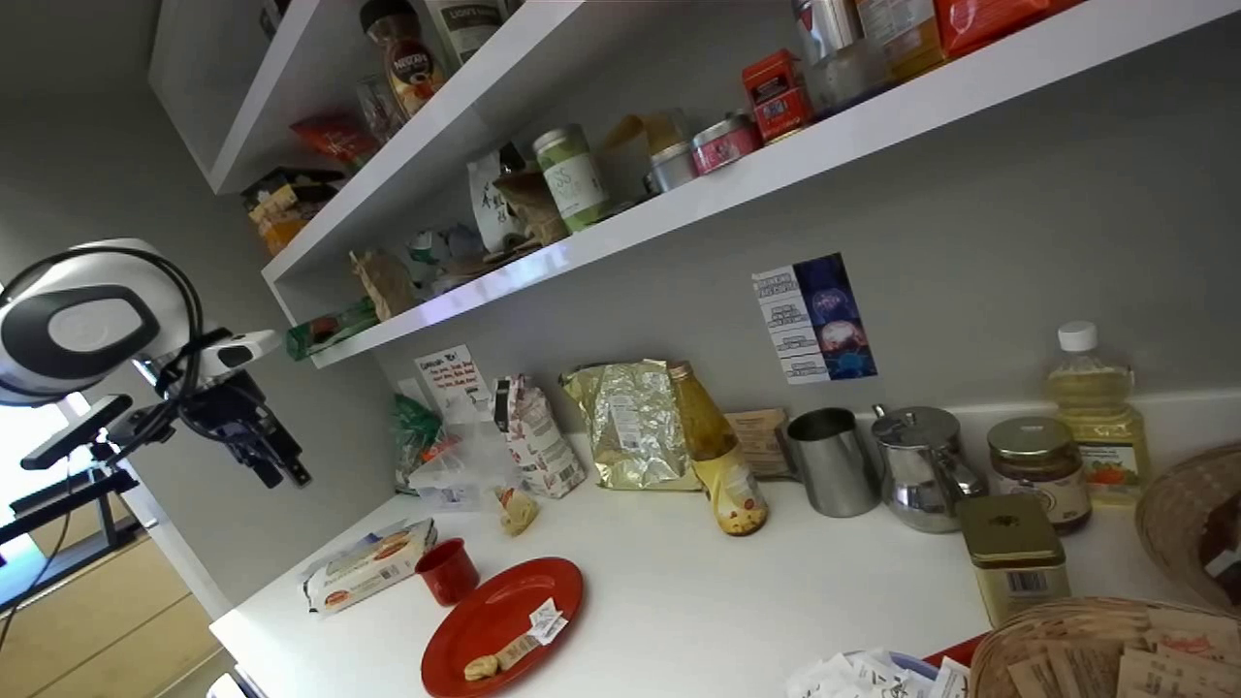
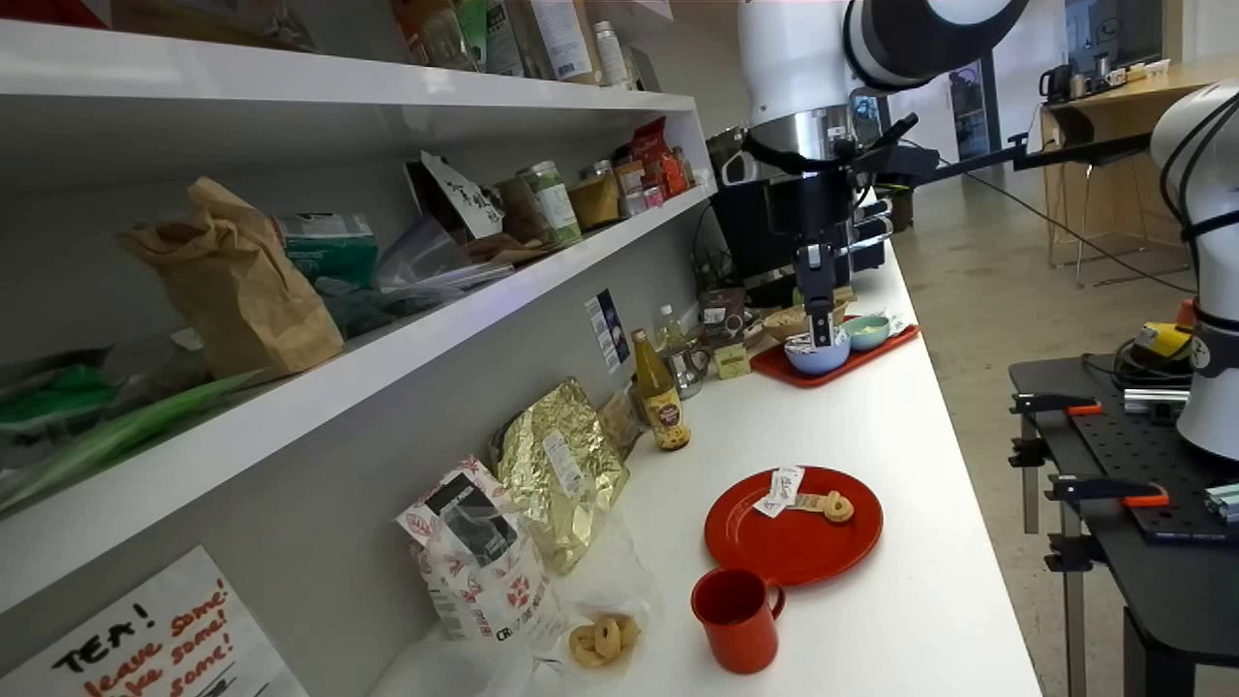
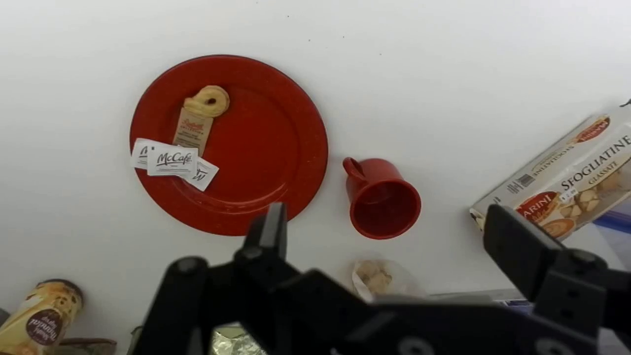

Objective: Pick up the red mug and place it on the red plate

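The red mug [image 1: 449,574] stands upright on the white counter, close beside the red plate and apart from it. It also shows in an exterior view [image 2: 738,624] and in the wrist view [image 3: 377,172], with its handle toward the plate. The red plate [image 1: 504,603] lies flat, with a ring-shaped biscuit and paper sachets on it; it shows too in an exterior view [image 2: 774,560] and in the wrist view [image 3: 261,135]. My gripper [image 3: 387,217] is open and empty, well above the counter. In the wrist view the mug appears between its fingers [image 2: 821,334]. It also shows in both exterior views [image 1: 286,475].
A white-and-red packet [image 1: 368,572] lies beside the mug. A small bag of biscuits [image 2: 605,639] is near it, toward the wall. A yellow bottle [image 1: 717,456], a gold foil bag [image 1: 630,427] and a metal jug [image 1: 834,460] stand along the wall. A loaded shelf [image 1: 776,160] overhangs the counter.
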Available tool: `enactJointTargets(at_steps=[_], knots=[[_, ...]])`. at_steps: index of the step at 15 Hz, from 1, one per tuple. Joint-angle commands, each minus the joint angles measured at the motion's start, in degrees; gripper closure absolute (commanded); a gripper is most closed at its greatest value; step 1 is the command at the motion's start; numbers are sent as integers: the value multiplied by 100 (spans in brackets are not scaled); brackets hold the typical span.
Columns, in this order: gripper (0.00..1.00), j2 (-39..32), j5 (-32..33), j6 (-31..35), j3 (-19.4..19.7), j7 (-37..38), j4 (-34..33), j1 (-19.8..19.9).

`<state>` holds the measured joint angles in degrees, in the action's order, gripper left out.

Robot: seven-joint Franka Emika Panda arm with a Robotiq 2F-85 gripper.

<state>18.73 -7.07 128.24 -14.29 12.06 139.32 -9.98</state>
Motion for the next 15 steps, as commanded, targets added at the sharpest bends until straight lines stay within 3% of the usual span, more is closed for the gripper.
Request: enactJointTargets(at_steps=[1,6,10,15], knots=[[0,-10,139,-52,33,78,-79,4],[0,-331,841,17,-22,253,-663,225],[0,-1116,1250,168,-31,233,-1408,274],[0,-2275,1234,278,38,97,-2240,72]])
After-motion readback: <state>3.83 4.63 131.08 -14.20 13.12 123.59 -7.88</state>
